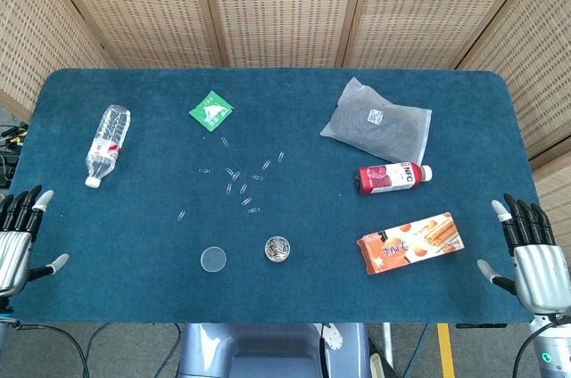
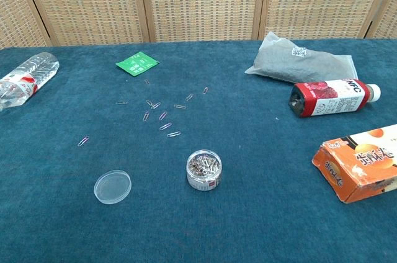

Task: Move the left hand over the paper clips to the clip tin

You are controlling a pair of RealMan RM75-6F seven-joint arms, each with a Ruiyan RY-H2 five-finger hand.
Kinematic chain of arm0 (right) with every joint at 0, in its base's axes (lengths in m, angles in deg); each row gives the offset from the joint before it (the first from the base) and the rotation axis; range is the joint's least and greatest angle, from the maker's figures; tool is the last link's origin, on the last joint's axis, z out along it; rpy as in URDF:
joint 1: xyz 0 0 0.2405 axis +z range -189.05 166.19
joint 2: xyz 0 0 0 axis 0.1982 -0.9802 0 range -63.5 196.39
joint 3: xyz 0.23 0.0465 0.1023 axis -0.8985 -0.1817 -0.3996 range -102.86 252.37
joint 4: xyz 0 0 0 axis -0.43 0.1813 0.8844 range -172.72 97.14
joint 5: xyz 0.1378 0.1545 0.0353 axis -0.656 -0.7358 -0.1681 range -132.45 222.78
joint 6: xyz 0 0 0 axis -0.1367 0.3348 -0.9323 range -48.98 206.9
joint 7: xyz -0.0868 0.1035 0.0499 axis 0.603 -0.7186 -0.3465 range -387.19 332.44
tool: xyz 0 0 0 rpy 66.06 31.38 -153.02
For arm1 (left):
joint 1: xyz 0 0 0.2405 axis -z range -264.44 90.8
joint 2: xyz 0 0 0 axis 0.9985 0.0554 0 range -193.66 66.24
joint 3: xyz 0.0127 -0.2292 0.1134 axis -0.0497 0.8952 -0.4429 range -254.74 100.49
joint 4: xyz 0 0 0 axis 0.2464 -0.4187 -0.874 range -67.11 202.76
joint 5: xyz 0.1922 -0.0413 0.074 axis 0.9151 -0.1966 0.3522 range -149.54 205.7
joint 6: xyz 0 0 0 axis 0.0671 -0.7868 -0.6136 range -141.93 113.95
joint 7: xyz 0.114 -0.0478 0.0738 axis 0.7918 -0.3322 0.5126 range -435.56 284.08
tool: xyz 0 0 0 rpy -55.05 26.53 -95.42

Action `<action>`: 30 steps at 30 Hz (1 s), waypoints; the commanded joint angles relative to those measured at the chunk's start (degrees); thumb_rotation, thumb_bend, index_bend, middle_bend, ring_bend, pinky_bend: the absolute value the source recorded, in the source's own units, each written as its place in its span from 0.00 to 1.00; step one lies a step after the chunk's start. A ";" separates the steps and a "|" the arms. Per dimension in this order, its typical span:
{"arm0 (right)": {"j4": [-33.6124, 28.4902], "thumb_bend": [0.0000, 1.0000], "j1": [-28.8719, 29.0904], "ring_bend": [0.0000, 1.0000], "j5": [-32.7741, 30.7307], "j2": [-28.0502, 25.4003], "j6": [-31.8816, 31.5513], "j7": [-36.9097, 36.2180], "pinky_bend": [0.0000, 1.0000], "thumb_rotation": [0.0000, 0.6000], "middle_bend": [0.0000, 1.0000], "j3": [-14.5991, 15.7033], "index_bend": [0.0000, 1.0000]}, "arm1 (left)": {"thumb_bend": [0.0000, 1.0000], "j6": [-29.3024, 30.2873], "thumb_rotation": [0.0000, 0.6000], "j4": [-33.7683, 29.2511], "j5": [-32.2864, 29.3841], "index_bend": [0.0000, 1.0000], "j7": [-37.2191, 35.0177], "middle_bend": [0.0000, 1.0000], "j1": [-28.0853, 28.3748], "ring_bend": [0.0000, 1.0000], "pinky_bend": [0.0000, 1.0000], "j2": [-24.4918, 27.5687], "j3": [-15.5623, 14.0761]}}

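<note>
Clip tin — well right of left hand

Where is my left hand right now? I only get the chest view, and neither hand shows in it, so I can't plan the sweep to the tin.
Observer: Your left hand is at the near left edge of the table, closer to you than the bottle.
Operator: Is it holding anything?
Observer: No, its fingers are spread and empty.
</note>
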 commanded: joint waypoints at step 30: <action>3.26 0.00 2.19 0.00 -9.27 1.51 7.08 1.34 0.00 1.00 0.00 -3.32 0.00 | 0.21 -39.49 1.00 17.27 1.00 0.37 4.24 0.00 35.31 0.00 0.00 -13.39 7.62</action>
